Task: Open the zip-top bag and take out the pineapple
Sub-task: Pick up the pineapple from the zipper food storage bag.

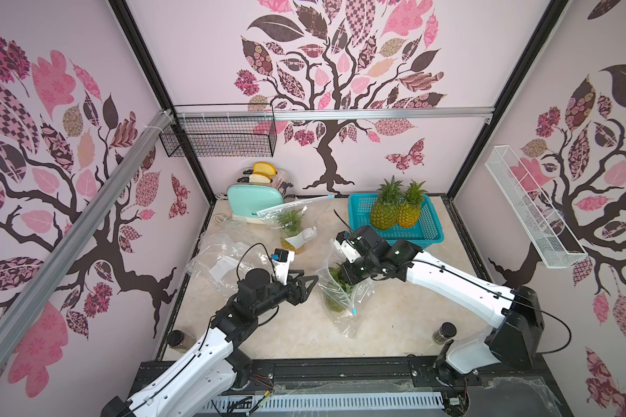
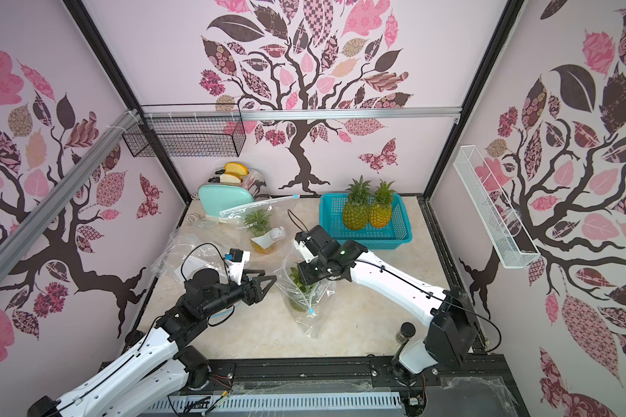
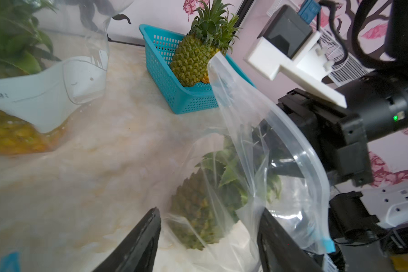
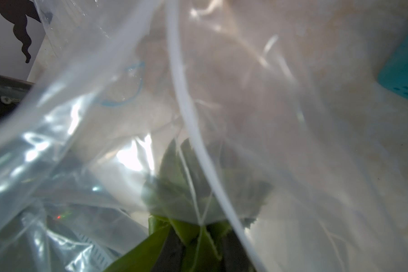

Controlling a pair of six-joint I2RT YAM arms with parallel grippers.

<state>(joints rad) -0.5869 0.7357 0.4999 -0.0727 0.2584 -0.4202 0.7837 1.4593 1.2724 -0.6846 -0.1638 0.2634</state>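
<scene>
Left wrist view shows the pineapple point(image 3: 198, 212) lying inside the zip-top bag point(image 3: 292, 176), whose mouth gapes open mid-table. Taking the fruit out looks to be the step in hand. The right gripper point(image 1: 342, 279) is inside the mouth, jaws narrow with crown leaves between them, apparently gripping. The left gripper point(image 1: 309, 289) stands open just beside the bag. Next, the right likely must draw the fruit out by its crown, though loose plastic may cling. A second bagged pineapple point(image 1: 292, 231), crumpled bags point(image 1: 221, 252) and a blue basket point(image 1: 430, 234) sit apart.
</scene>
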